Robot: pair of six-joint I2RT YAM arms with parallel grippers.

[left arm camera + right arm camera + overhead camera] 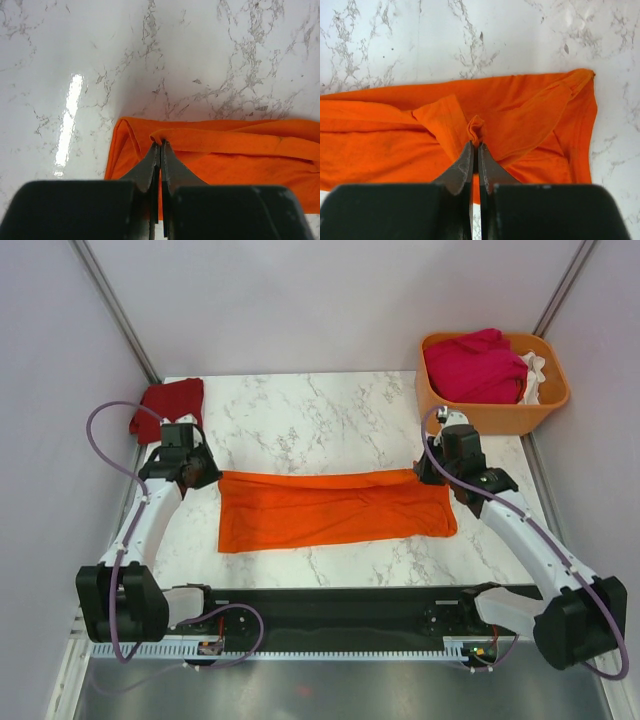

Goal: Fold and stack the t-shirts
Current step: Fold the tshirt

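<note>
Inspection of my surroundings. Before me stands a table [350,405] with a glossy white marble-pattern top, veined in grey. In my left wrist view a bright streak of reflected light [67,120] lies on it. Plain pale walls [320,300] close the back and both sides, meeting at slanted metal posts [115,310]. A black strip [330,608] runs along the table's near edge. Below that lies a dull grey metal surface [330,690]. Lighting is even and shadows are soft.

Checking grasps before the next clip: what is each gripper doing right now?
Left gripper: shut on the orange t-shirt, pinching its folded edge.
Right gripper: shut on the orange t-shirt, pinching a bunched fold.
</note>
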